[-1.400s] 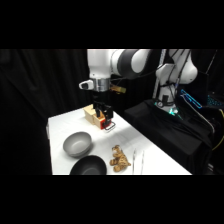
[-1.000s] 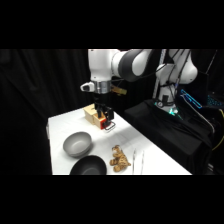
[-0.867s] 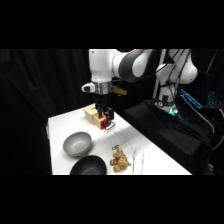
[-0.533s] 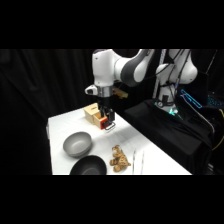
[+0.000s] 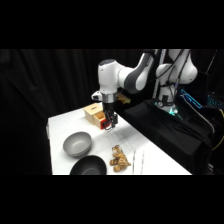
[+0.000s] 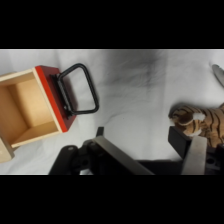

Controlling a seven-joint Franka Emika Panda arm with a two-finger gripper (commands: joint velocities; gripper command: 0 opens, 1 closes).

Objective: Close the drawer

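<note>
So compared to a moment ago I've drifted a bit toward the bench's right side and come down near the wooden box (image 5: 93, 114). The drawer (image 6: 31, 108) hasn't budged, it's pulled out with its hollow showing.

My jaws (image 5: 109, 124) are spread wide apart and holding nothing, touching nothing. From the wrist view one finger (image 6: 196, 154) sits right by the striped toy (image 6: 200, 120), with bare white bench (image 6: 135, 85) in the gap between the fingers.

The drawer is plain tan wood inside, squared-off walls, with a flat red front and a black wire loop handle (image 6: 78, 89) sticking off it. It sits near the bench's far edge, just beside my jaws.

Other stuff: a round grey bowl (image 5: 77, 143) toward the left edge, smooth and matte, a darker bowl (image 5: 89, 166) at the near edge, and the lumpy brown toy (image 5: 119, 158) beside that one.
</note>
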